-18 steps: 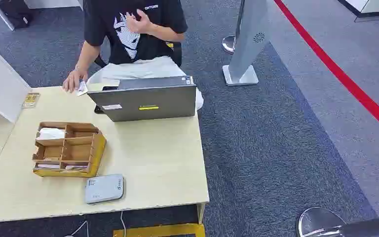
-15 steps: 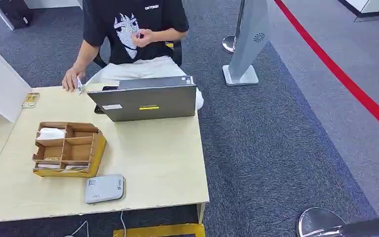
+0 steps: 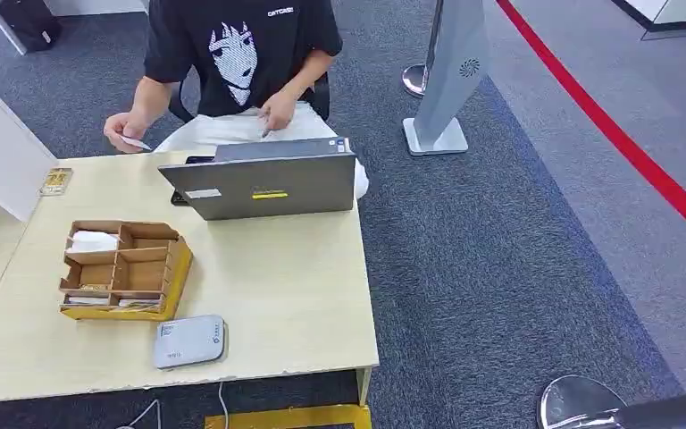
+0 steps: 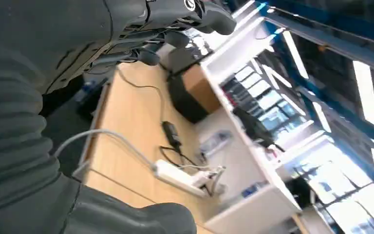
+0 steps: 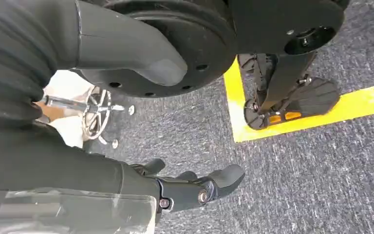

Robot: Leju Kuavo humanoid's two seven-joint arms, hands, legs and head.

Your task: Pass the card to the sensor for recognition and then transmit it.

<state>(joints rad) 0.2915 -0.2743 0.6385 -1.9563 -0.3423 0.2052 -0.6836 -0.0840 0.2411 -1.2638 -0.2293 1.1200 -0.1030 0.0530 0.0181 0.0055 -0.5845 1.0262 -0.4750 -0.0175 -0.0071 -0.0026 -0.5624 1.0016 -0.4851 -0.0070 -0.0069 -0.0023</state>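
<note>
1. A person (image 3: 241,54) in a black printed shirt is sitting at the far edge of the table (image 3: 295,304); one hand (image 3: 125,132) is holding a small white card (image 3: 136,143) just above the far left corner of the table; the other hand is resting behind the laptop (image 3: 263,183).
2. The laptop is standing open at the far side of the table, with its lid facing the robot.
3. A wooden compartment tray (image 3: 123,270) is sitting left of centre; a white item is lying in its far left compartment.
4. A grey sensor (image 3: 188,340) is lying flat at the near edge, just near of the tray, apart from the card.
5. The left hand (image 4: 175,19) is moving up beside a long desk carrying cables and a power strip (image 4: 180,176); its fingers are lying loosely bent and are grasping nothing.
6. The right hand (image 5: 190,187) is hanging over grey carpet crossed by yellow floor tape (image 5: 316,114); its fingers are lying apart and are grasping nothing.
7. A white floor stand (image 3: 451,76) and a red floor line (image 3: 625,143) are lying to the far right.
</note>
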